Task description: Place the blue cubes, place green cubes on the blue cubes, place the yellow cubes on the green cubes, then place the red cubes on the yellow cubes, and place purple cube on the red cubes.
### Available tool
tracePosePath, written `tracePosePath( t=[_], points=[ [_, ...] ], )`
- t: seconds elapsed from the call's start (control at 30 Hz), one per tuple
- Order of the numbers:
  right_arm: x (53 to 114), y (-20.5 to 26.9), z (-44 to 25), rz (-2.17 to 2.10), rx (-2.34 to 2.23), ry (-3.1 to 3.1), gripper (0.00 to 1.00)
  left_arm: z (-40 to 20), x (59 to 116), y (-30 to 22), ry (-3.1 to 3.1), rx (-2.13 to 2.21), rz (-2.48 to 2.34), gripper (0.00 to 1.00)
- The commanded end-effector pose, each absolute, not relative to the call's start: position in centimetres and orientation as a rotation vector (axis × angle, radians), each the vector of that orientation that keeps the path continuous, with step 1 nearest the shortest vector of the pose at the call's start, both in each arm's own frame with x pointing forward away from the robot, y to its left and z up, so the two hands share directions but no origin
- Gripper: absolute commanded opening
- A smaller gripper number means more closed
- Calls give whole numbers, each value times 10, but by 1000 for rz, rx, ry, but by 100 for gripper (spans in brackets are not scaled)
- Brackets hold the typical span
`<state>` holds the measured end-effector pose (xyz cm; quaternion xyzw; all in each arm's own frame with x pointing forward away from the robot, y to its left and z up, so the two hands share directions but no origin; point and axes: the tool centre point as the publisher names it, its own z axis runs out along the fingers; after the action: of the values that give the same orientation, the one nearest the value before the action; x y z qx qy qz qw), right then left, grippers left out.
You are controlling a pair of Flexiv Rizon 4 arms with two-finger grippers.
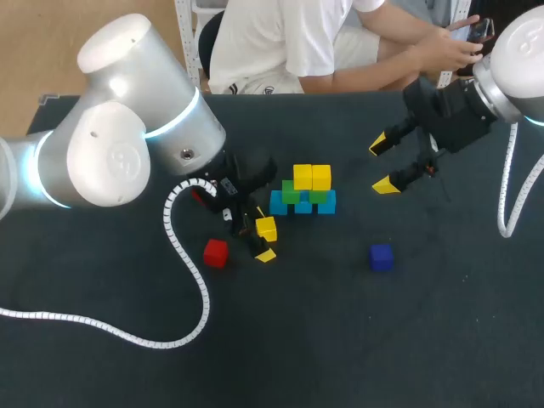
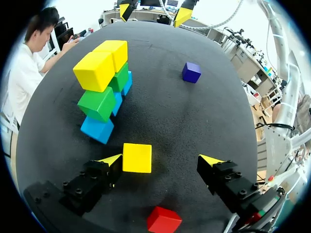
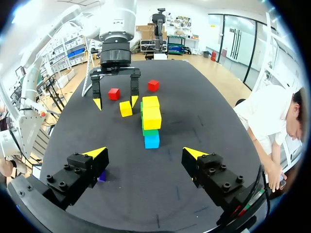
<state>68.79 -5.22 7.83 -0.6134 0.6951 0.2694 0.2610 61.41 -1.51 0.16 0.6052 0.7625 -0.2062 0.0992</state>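
The left gripper (image 2: 161, 159) is low over the table (image 1: 357, 340), fingers wide. A loose yellow cube (image 2: 137, 158) lies between them, touching one tip and clear of the other. A red cube (image 2: 164, 221) lies near. Ahead stands the stack (image 2: 99, 102): blue, green, two yellow on top. The purple cube (image 2: 191, 72) lies well apart. The right gripper (image 3: 144, 152) hangs wide open, holding nothing.

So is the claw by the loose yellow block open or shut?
Open. The left claw has its tips wide apart, and the yellow block sits beside just one tip.
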Motion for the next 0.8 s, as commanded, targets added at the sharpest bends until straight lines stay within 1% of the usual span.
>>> tracePosePath(
  t=[0.03, 0.8],
  points=[
    [687, -52, 78, 729, -1660, 1880, 100, 6, 608, -12, 2257, 1772, -592, 100],
    [687, -52, 78, 729, -1660, 1880, 100, 8, 619, -19, 2313, 1673, -545, 100]
  ],
)
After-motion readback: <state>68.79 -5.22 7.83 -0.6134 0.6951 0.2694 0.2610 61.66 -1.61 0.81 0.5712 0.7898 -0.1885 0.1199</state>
